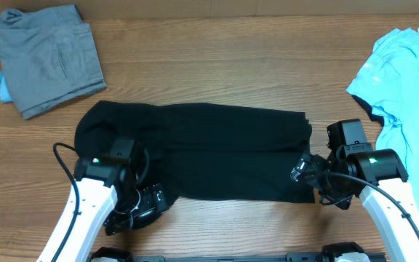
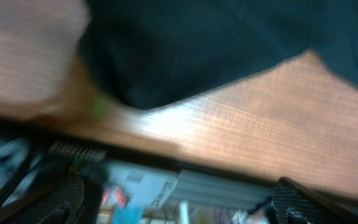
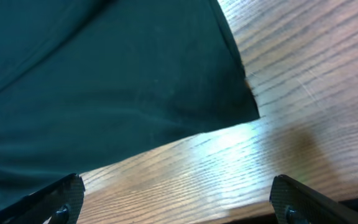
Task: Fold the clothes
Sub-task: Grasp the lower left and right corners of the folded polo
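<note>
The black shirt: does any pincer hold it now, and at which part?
Nothing is held. The left pincer and the right pincer both stand open at the near edge of the black shirt, gripping no cloth.

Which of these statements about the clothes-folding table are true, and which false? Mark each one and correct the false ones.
1. The black shirt lies in the middle of the table. True.
2. The grey garment lies on the right side. False: it is at the far left; the light blue T-shirt is on the right.
3. The left gripper and the right gripper are both open. True.
4. The right gripper clamps the light blue T-shirt. False: it holds nothing and sits at the black shirt's near right corner.
</note>
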